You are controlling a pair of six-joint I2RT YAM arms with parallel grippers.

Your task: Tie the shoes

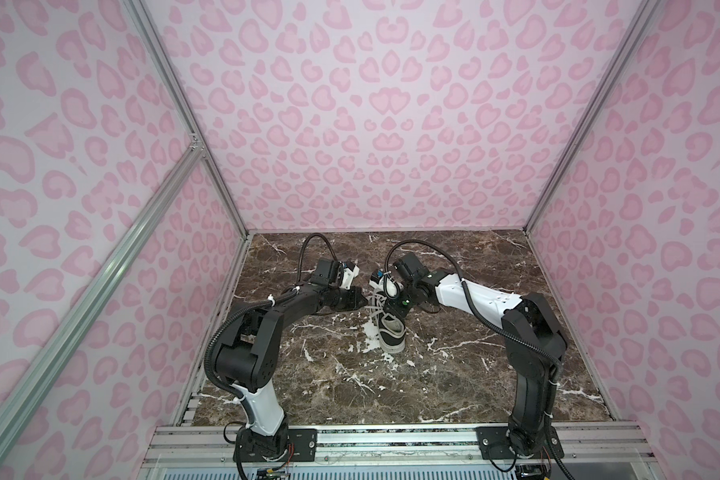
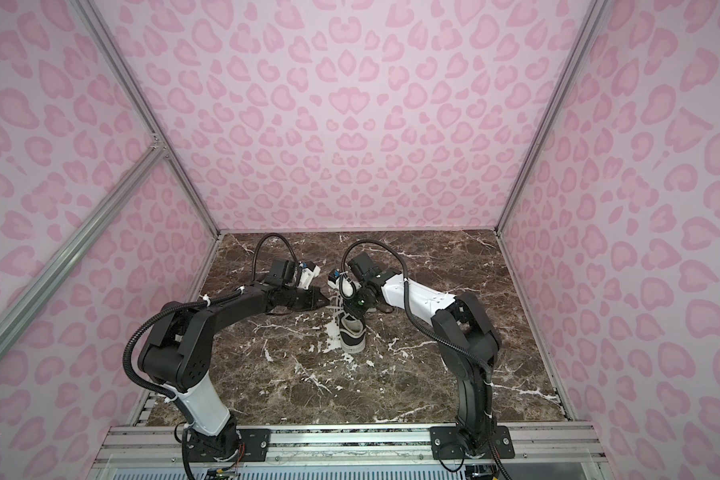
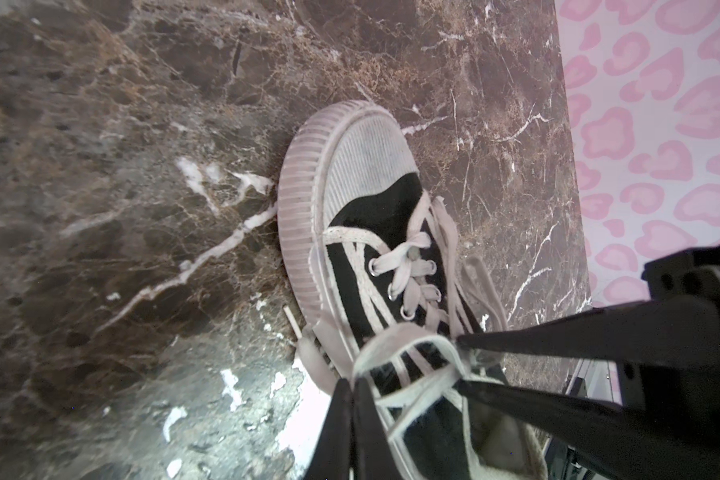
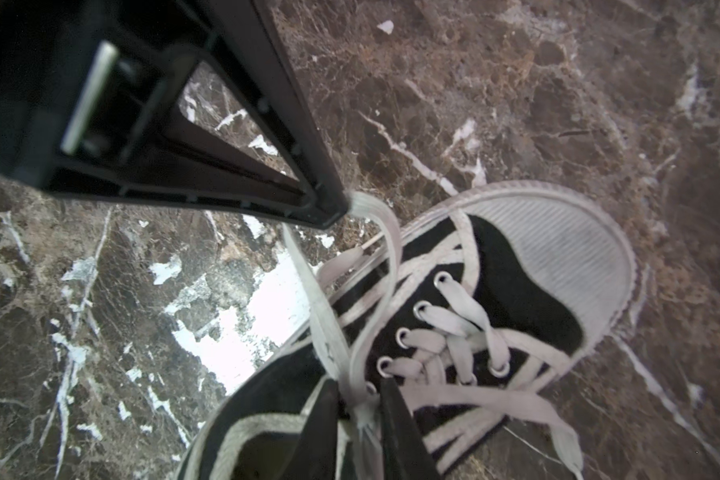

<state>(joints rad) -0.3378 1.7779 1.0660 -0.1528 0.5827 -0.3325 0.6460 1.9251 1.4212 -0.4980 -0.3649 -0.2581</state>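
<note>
Brown veined stone-look surface [image 1: 454,395] underneath. Black canvas shoe [image 1: 391,336] near its middle in both top views, resting on its sole, white rubber toe toward 12 o'clock, heel toward 6. Probably light and easy to shove: stiff in sole and toe cap, soft in the canvas sides, so apt to slide or swivel under a hard sideways tug. Off-white flat laces [image 4: 454,320] limp, thin, likely a little grippy. Best taken flat across the width, close to the top eyelets, never by the canvas. Left fingers [image 3: 336,428] pressed together on a lace loop standing off the shoe toward 9 o'clock. Right fingers [image 4: 400,428] parted a little above the tongue, lace strands running between them, seemingly not clamped.
</note>
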